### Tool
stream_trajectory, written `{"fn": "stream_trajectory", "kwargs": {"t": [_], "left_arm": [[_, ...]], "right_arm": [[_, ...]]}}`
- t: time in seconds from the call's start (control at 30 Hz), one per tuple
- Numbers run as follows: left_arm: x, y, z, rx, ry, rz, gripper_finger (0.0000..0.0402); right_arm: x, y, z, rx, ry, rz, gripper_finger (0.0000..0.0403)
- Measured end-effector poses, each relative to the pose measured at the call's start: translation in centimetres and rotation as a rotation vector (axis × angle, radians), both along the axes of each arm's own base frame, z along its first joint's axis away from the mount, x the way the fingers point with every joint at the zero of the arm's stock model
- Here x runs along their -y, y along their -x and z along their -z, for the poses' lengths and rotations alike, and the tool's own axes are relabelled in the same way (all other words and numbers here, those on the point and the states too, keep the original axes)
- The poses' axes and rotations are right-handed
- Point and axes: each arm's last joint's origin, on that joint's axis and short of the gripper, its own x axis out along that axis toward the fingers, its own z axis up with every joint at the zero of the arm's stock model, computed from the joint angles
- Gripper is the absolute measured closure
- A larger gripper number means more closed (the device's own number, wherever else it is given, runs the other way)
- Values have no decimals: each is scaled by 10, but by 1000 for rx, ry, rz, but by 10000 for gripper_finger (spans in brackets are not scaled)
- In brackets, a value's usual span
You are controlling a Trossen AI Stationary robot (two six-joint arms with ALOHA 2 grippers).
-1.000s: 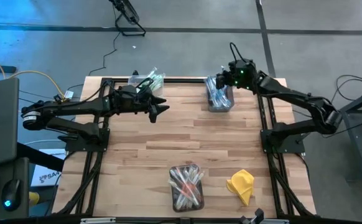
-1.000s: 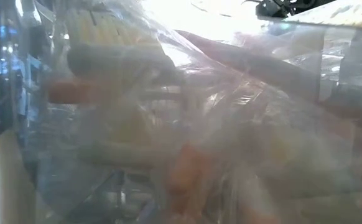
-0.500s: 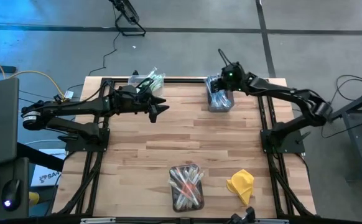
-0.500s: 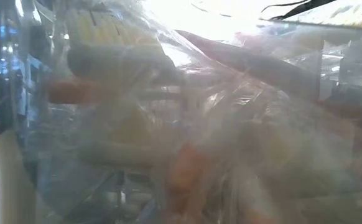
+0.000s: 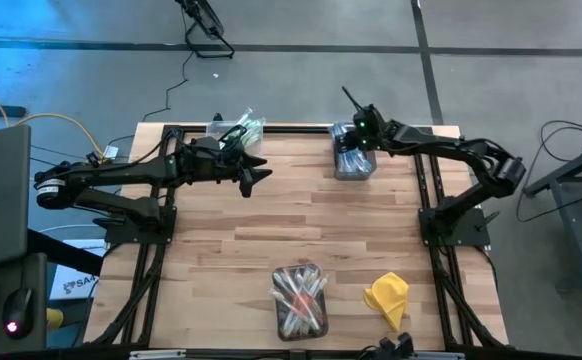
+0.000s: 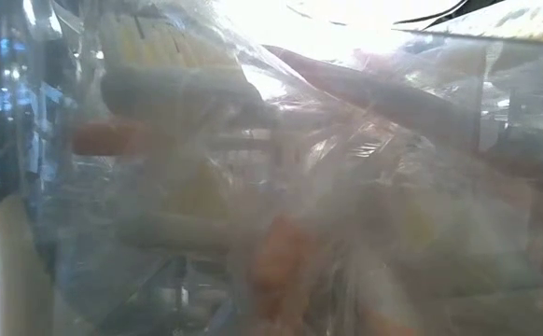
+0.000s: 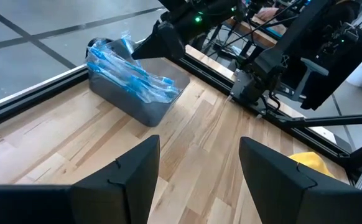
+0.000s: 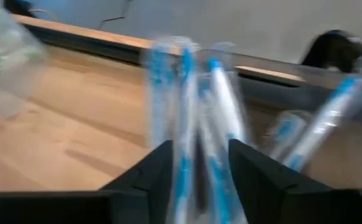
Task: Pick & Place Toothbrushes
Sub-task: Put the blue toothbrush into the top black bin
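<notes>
Wrapped blue toothbrushes (image 7: 131, 71) lie in a grey bin (image 5: 354, 165) at the table's far right. My right gripper (image 5: 351, 143) reaches into that bin from the far right, fingers apart (image 8: 199, 168), with blue toothbrushes (image 8: 187, 112) standing between and ahead of them. Green toothbrushes sit in a bin (image 5: 236, 128) at the far left. Pink-red toothbrushes (image 5: 299, 295) fill a bin near the front edge. My left gripper (image 5: 261, 168) hovers open (image 7: 199, 177) over the far left of the table, with nothing between its fingers. My right gripper has wrapped blue toothbrushes between its fingers (image 8: 159, 171) inside the bin. The wrist picture is blurred, and I cannot tell whether the fingers touch them.
A crumpled yellow cloth (image 5: 388, 297) lies near the front right. The near bin of pink-red toothbrushes (image 6: 271, 243) stands right against the low camera and blocks that view. Bare wood (image 5: 301, 220) spans the middle of the table. Black frame rails (image 5: 426, 190) run along the sides.
My right gripper has gone down, from above the blue bin into the bin, with its arm stretching out flatter. My left arm has kept still.
</notes>
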Motion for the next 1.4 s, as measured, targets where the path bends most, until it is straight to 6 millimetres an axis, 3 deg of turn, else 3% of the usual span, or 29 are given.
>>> {"fn": "stream_trajectory", "kwargs": {"t": [0.13, 0.3, 0.53, 0.83, 1.1, 1.4], "left_arm": [[0, 0, 0, 0, 0, 0, 186], [0, 0, 0, -1, 0, 0, 186], [0, 0, 0, -1, 0, -1, 186], [0, 0, 0, -1, 0, -1, 186], [0, 0, 1, -11, 3, -1, 186], [-1, 2, 4, -49, -4, -63, 186]], "right_arm": [[1, 2, 0, -33, 22, 37, 224], [-1, 3, -5, -10, 24, 27, 216], [-7, 9, -24, 60, 54, 2, 245], [-24, -11, -56, 304, 184, -359, 289], [-47, -13, -39, 99, 114, -523, 319], [-55, 0, -22, -86, -36, -549, 328]]}}
